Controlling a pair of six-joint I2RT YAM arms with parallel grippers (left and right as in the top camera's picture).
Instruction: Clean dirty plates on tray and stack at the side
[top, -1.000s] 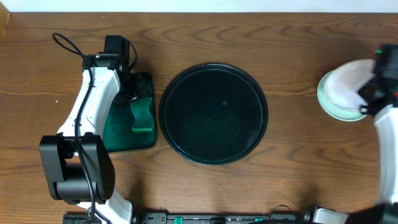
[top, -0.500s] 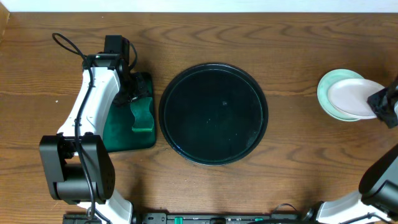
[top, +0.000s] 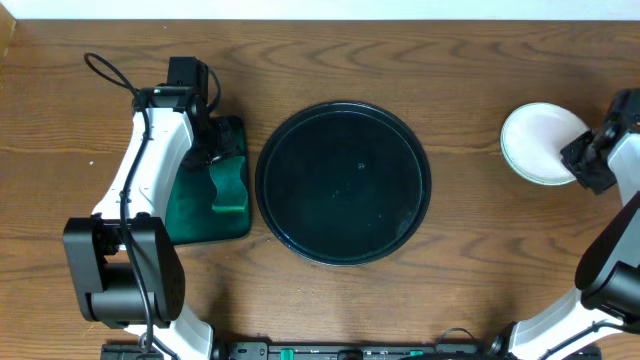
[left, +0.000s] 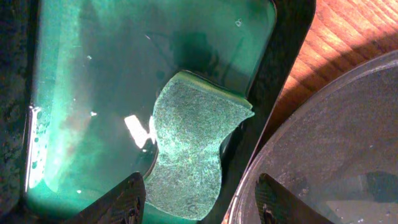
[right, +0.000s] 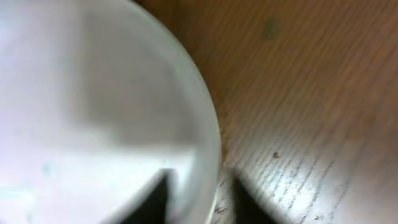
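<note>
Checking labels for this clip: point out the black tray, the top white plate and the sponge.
black tray (top: 343, 182): overhead view, bare middle of its floor.
white plate (top: 535, 142): overhead view, centre of its face.
sponge (left: 189, 152): left wrist view, middle of its top.

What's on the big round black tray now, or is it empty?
Empty. Overhead, the black tray shows only its bare glossy surface; the plates sit stacked on the tabletop to its right.
</note>
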